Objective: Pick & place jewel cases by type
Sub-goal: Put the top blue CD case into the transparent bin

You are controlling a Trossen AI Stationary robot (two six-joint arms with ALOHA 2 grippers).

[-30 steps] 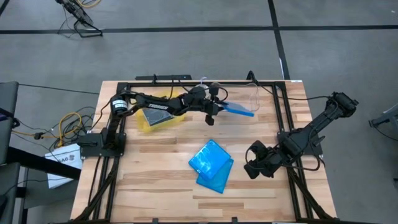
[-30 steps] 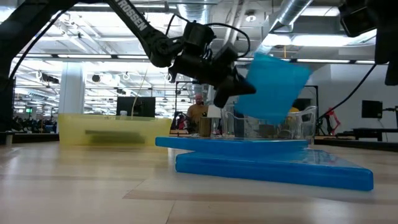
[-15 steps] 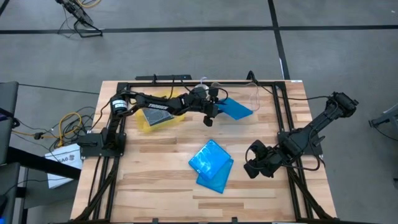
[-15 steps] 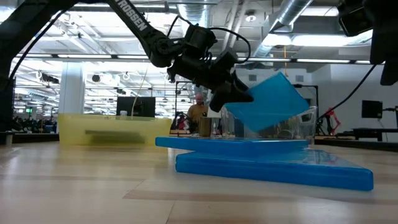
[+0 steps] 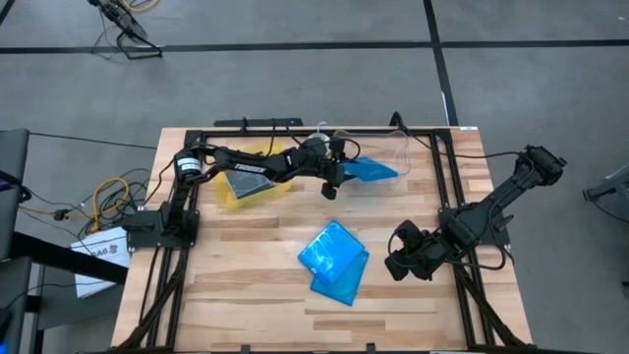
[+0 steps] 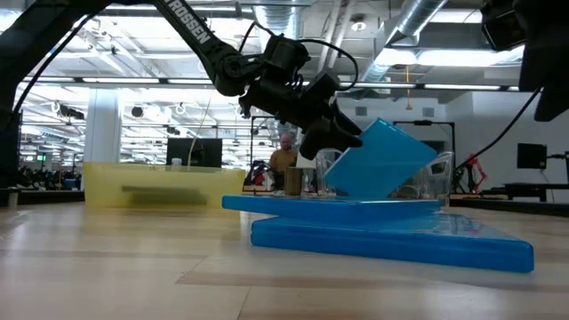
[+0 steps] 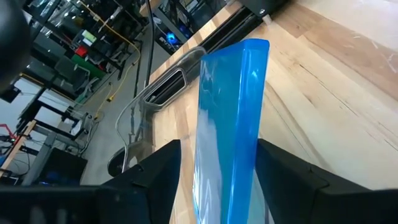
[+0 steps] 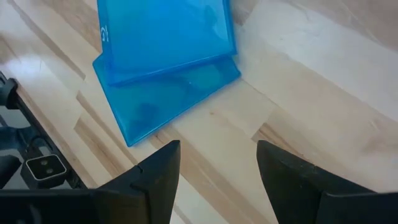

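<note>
- High view: grey floor all around, pale wooden surface inside a black frame. Left gripper reaching across the far side, next to a blue jewel case tilted over the clear plastic tub. Just behind the left arm, a yellow tray holding a grey jewel case. Near the middle of the surface, two blue jewel cases stacked askew, one overlapping the other. Right gripper idle at the right side, near the stack but apart from it.
- Low view: bright hall with ceiling lights and ducts behind. Stacked blue cases in the foreground, upper one overhanging the lower. Behind them, the tilted blue case leaning with its lower edge down in the tub, its raised corner close to the left gripper's dark fingers. Yellow tray at the left, far back.
- Left wrist view: fingers spread, blue case standing edge-on between them, gap visible on both sides, no pinch.
- Right wrist view: fingers spread wide with nothing between, the two stacked blue cases lying flat on the wood ahead.
</note>
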